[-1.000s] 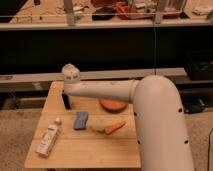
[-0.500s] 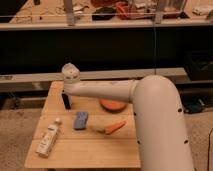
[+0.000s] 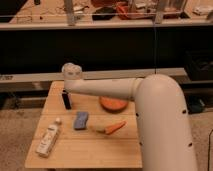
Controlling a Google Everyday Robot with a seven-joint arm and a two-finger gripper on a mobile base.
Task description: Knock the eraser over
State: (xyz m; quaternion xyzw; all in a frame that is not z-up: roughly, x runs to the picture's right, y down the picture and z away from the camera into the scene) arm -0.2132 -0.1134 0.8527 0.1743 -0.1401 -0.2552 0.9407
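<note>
White and rounded, the arm reaches across the wooden tabletop (image 3: 117,147) to its far left corner, where the end effector (image 3: 67,91) hangs over the eraser (image 3: 66,99). The wrist housing hides the tips, so whether the end effector is spread or closed, or has hold of anything, cannot be told from this view.

The eraser, a slim black block, stands upright on its end near the tabletop's rear left edge, directly under the wrist. It looks close to the end effector in this view, though whether the two are in actual contact cannot be made out.

Further out, a blue pad (image 3: 81,120) lies flat near the middle of the tabletop. To its right, a carrot (image 3: 111,128) rests with its tip away from the pad. Behind the carrot, an orange disc (image 3: 114,104) sits partly under the arm. A white bottle (image 3: 48,140) lies on its side near the front left edge, well apart from the eraser.

As judged from the scene, the job is not complete, though whether the approach is cannot be made out: the eraser is on end, not yet toppled. What appears to be left is whatever remains of the approach, if anything, and a sideways push at the block to tip it flat, clear of the tabletop's edge.
</note>
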